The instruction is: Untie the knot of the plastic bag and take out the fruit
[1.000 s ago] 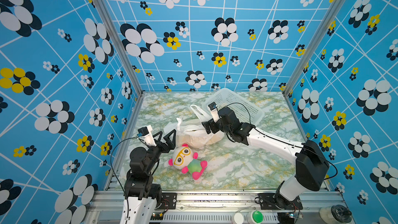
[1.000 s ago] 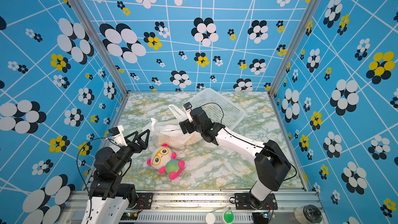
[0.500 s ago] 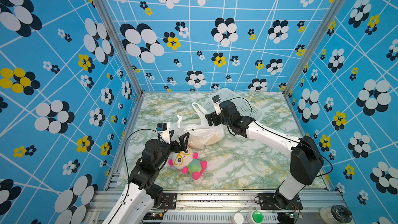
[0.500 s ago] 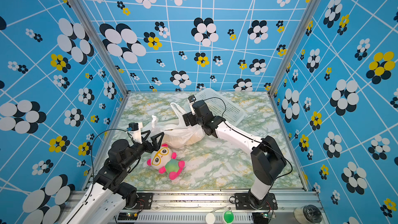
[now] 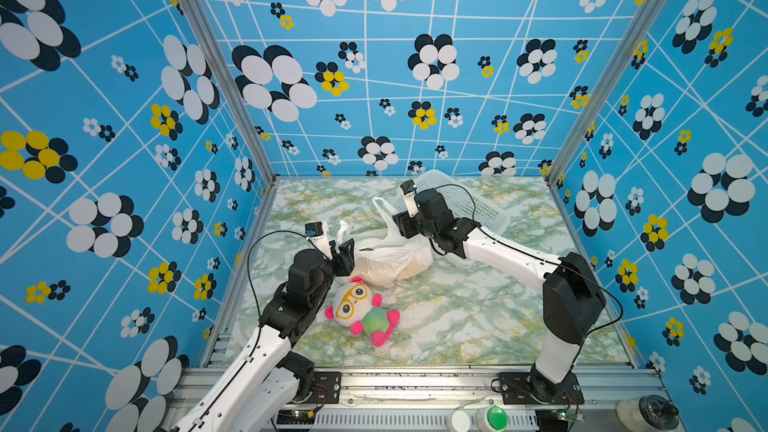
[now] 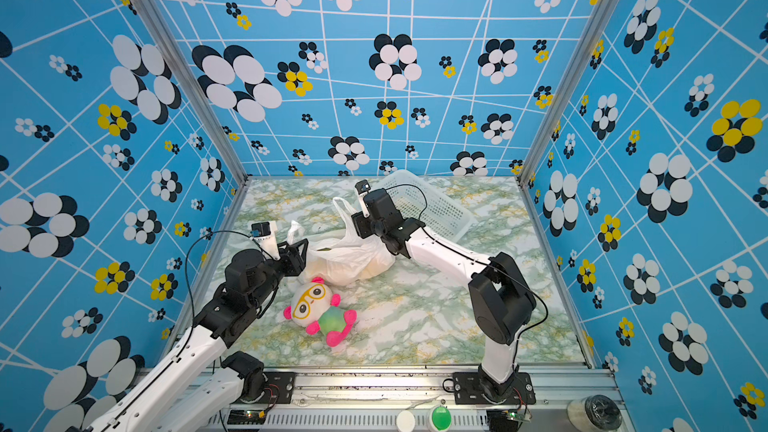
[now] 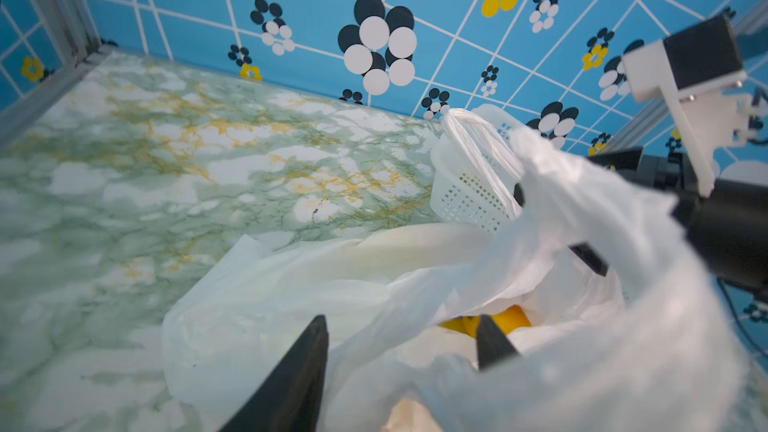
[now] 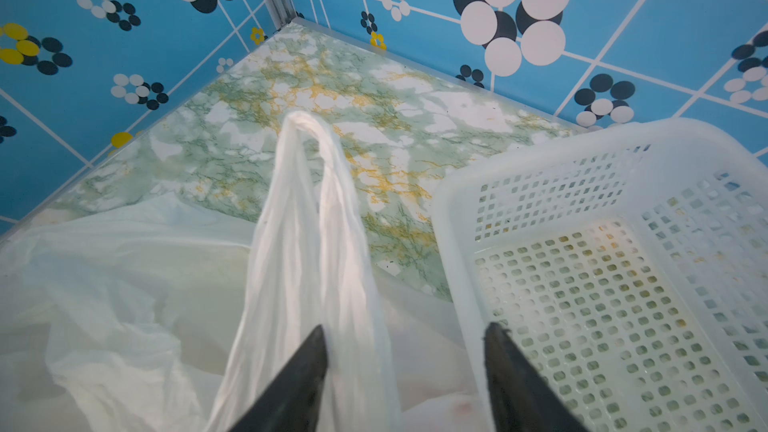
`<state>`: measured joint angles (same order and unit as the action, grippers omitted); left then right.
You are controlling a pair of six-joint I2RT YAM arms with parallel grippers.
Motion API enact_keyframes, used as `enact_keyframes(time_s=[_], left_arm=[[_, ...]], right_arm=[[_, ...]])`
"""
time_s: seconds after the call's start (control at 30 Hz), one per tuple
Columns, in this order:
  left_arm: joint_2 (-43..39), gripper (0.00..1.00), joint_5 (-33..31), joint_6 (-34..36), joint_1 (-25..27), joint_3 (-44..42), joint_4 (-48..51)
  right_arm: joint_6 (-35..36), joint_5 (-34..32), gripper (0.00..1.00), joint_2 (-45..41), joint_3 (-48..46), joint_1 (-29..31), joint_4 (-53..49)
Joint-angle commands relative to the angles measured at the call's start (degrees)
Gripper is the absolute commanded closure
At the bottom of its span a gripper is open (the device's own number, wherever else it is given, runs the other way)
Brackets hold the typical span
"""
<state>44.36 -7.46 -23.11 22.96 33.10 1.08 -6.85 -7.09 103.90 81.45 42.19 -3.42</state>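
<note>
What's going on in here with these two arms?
Two robot arms are working on a white plastic bag holding yellow fruit. The left pincer straddles plastic at the bag's mouth; the right pincer has a loop handle between its open jaws. Neither has clamped yet. The fruit is inside; a basket sits nearby.

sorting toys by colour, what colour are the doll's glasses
Yellow glasses, clearest in a top view.

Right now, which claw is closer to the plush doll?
Left. The left gripper sits just behind the plush doll's head, at the plastic bag's edge; the right gripper is across the bag, beside the basket.
</note>
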Motion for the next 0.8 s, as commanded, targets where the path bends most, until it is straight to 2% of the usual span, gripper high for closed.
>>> enact_keyframes(time_s=[0.0, 0.07, 0.13, 0.17, 0.27, 0.37, 0.47, 0.63, 0.77], left_arm=[[1.3, 0.73, -3.6, -0.2, 0.2, 3.9, 0.8], [1.8, 0.85, -4.1, -0.1, 0.2, 5.3, 1.3], [2.5, 0.93, -6.6, -0.2, 0.1, 7.2, 3.0], [3.5, 0.98, -8.4, -0.4, -0.5, 9.2, 5.0], [7.9, 1.0, -9.1, -0.2, -3.9, 16.1, 10.6], [13.0, 1.0, -4.6, 0.9, -8.8, 23.2, 12.6], [17.7, 1.0, 0.0, 1.4, -13.0, 31.0, 14.5], [25.8, 1.0, 5.3, 2.8, -16.7, 45.6, 18.5], [31.7, 1.0, 6.0, 5.2, -17.3, 55.2, 21.5]], right_arm=[[-0.9, 0.4, 0.7, -0.1, 0.6, 0.0, 2.0], [-1.3, 0.4, 0.88, -1.2, -0.6, 0.0, 3.6], [-2.2, -0.7, 0.99, -2.3, -2.1, 0.0, 5.7], [-3.0, -1.7, 1.0, -3.0, -2.9, 0.0, 7.0], [-5.8, -4.0, 1.0, -4.5, -5.4, 0.0, 12.3], [-9.6, -5.8, 1.0, -4.7, -6.1, 0.0, 18.2], [-12.2, -7.5, 1.0, -2.6, -2.6, 0.0, 21.2], [-16.3, -10.3, 1.0, 5.6, 9.1, -1.1, 22.7], [-18.0, -12.6, 1.0, 14.2, 22.0, -1.8, 21.7]])
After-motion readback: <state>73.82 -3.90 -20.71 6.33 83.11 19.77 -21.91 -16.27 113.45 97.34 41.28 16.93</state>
